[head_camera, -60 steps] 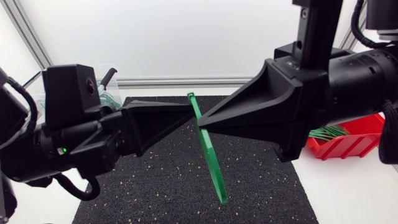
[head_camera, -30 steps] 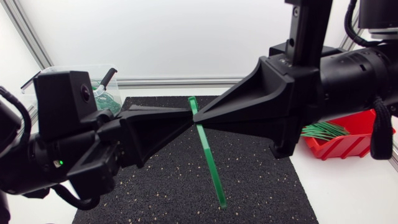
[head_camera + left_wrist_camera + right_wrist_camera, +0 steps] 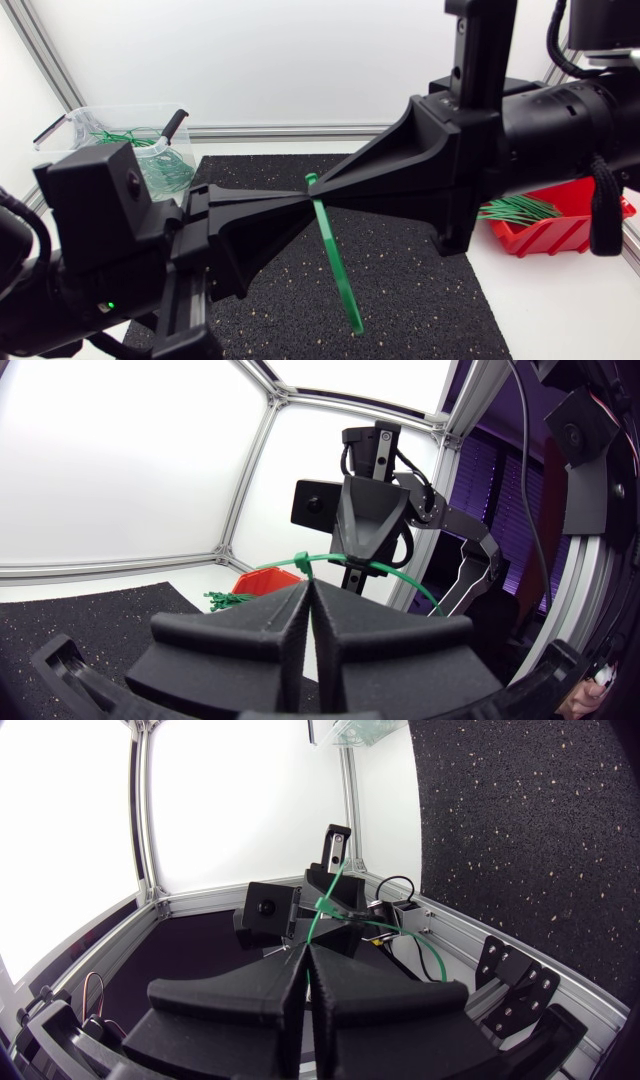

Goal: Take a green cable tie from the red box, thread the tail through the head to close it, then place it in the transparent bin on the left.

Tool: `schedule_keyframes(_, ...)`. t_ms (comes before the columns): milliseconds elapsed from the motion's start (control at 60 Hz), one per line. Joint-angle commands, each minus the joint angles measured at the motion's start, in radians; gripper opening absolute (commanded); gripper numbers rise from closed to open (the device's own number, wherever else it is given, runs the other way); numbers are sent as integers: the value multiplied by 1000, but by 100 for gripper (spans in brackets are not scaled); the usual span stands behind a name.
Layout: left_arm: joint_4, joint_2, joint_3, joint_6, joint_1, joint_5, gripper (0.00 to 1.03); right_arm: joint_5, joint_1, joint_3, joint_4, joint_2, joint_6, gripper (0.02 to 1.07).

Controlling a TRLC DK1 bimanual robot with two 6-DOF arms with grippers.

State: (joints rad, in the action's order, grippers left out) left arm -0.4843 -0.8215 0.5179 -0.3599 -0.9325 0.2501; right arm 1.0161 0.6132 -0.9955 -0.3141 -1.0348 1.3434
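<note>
Green cable tie (image 3: 331,255) is hanging in the air over the middle of the black mat (image 3: 400,290), and you are pinching it just under its head (image 3: 311,180), where both arms are meeting tip to tip. The left gripper (image 3: 303,198) is coming in from the left and the right gripper (image 3: 322,190) from the right. In each wrist view the fingers are pressed flat together with the green strap coming out at their tips, so both look clenched on the tie.

The strap (image 3: 355,322) is dangling toward the near side and the tail is already passing through the head, so the loop is closed. Gripping this close to the head is probably meant to fix its slot at a known angle. With two holds on one short stretch, neither arm is free to carry the tie away. You are likely heading toward letting go with one gripper and taking the tie to the bin.

The red box (image 3: 575,225) is sitting at the right edge of the table with its spare ties (image 3: 515,210). The transparent bin (image 3: 120,135), at the far left and well apart from the tie, is already holding green ties.
</note>
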Motion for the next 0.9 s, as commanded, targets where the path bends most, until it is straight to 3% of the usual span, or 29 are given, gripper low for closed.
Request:
schedule_keyframes(0,-11,27,2,30,-14,11,4,-28,-4,32,7,-27,31,8)
schedule_keyframes(450,15,48,5,38,-8,32,4,-42,-6,28,-2,-94,-13,8)
schedule_keyframes(567,26,36,2,55,40,66,4,-42,-7,20,-3,-80,-44,25)
schedule_keyframes(633,26,30,-1,70,66,84,4,-40,-9,15,-8,-71,-64,26)
schedule_keyframes(750,24,12,-1,88,124,138,4,-21,-9,8,-16,-51,-95,45)
schedule_keyframes(883,26,7,-10,137,150,166,4,-21,-15,3,-16,-30,-105,47)
